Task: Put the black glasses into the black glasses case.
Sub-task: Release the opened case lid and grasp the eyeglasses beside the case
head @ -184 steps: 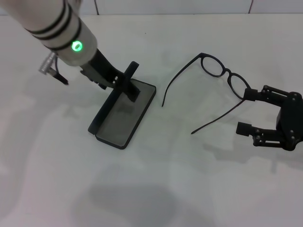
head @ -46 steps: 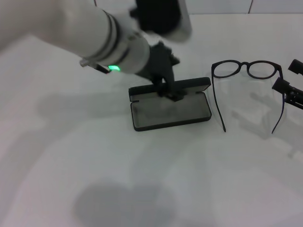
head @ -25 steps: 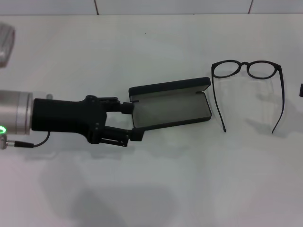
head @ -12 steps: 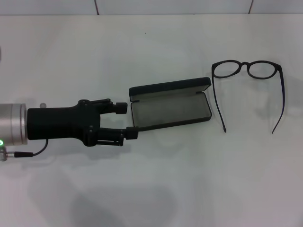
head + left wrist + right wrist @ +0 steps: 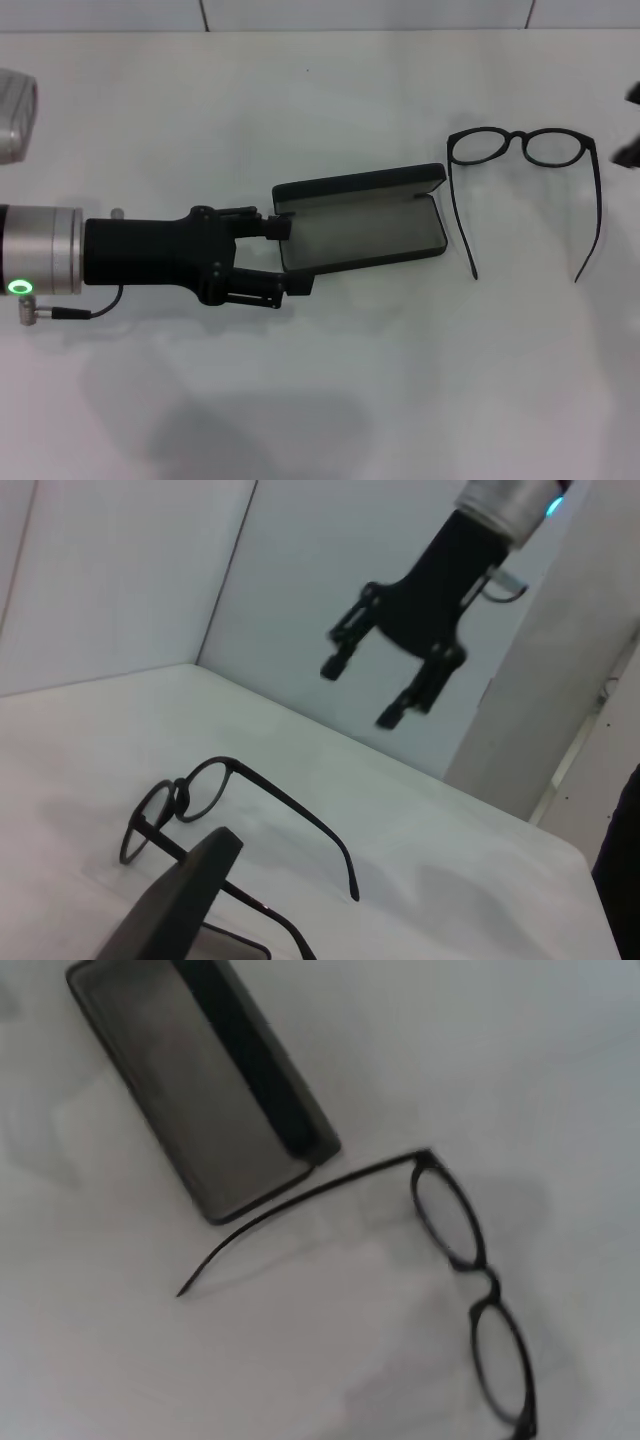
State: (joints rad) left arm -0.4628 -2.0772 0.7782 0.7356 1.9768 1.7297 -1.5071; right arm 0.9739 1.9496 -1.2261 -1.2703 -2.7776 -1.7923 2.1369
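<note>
Lying flat on a white table [image 5: 330,400], the black glasses case [image 5: 360,232] sits open, its grey-lined tray facing up and its lid standing along the far edge. The left gripper [image 5: 288,256] reaches in well above the table from the robot's left, its two black fingers spread apart above the case's near-left corner, one on each side of that end. Half a second ago those fingers sat a little further back from the case; they have since slid forward and are now above its corner. It is not clear whether they press on it.

The black glasses [image 5: 522,190] rest on the table just to the right of the case, unfolded, lenses away from the robot and both temple arms pointing toward it. They have not moved in the last second.

The right gripper [image 5: 390,680] hangs in the air above the glasses, fingers open and holding nothing; at the head view's right edge only slivers of it show, where a moment ago nothing showed.

Judging from this, the case looks ready, while the glasses remain outside it, so picking them up is the step ahead.
</note>
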